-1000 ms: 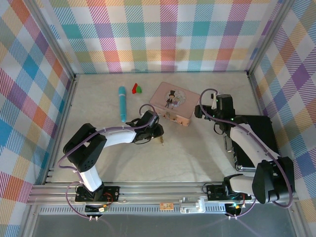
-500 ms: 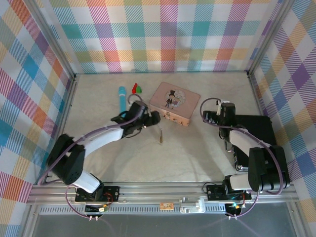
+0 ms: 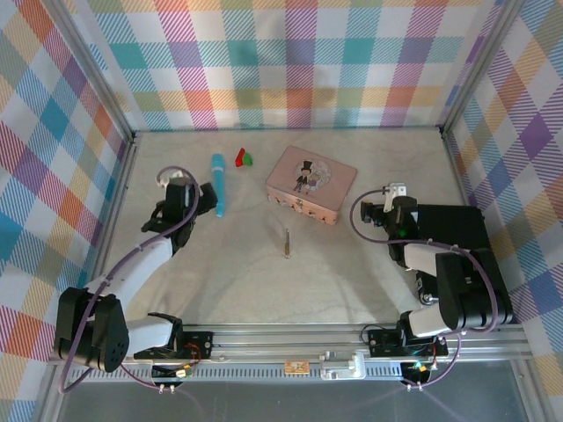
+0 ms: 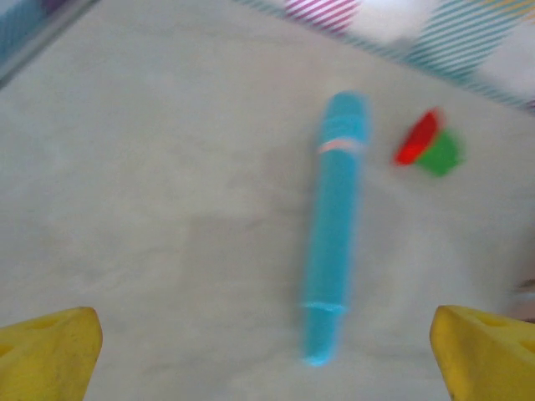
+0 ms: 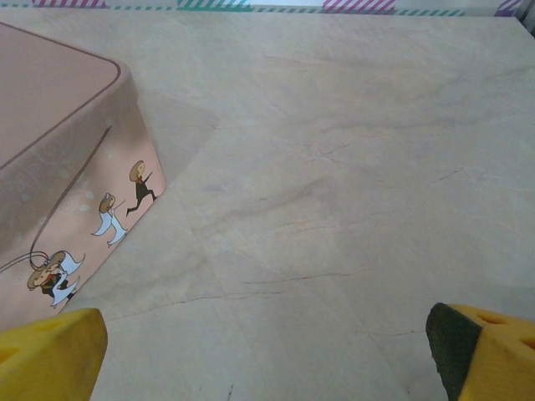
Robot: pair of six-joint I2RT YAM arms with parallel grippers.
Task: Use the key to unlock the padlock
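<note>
Table [image 3: 352, 272] lies open across its near half; the key [image 3: 287, 243] rests alone mid-table, just near of the pink box [image 3: 312, 180], whose near edge seems to carry the padlock [image 3: 302, 208]. Left gripper [image 4: 267, 363], jaws wide and empty, hangs left of the blue pen [image 3: 217, 185], elbow bent. Right gripper [image 5: 267, 351], equally wide and empty, sits right of the box, folded back.

Thin key [image 3: 286, 243] lies flat on table [image 3: 352, 272], near box's [image 3: 327, 186] padlock [image 3: 300, 207].
</note>
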